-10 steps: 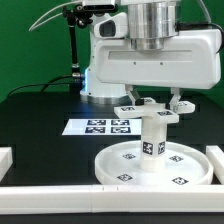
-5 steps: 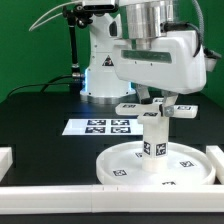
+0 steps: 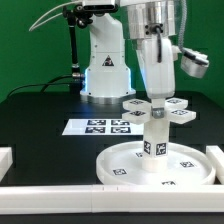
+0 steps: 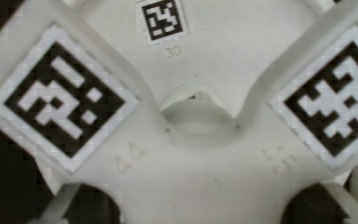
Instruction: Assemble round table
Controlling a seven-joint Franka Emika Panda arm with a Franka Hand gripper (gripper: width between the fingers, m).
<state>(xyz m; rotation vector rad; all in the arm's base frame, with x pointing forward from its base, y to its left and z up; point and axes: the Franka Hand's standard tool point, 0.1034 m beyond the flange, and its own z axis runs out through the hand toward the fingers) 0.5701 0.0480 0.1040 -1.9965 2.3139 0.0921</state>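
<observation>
The large rimmed disc lies flat on the black table near the front. The short cylindrical post stands upright on its central hub. The flat lobed cross piece sits level on top of the post. My gripper comes straight down over it and is shut on the cross piece's middle. In the wrist view the cross piece fills the picture with its tags, and my gripper shows as pale fingertips on either side of it.
The marker board lies flat behind the disc, towards the exterior view's left. White rails edge the table's front and sides. The arm's base stands at the back.
My hand has turned about its vertical axis over the post, and the cross piece's lobes have turned with it. The disc and post have stayed in place.
</observation>
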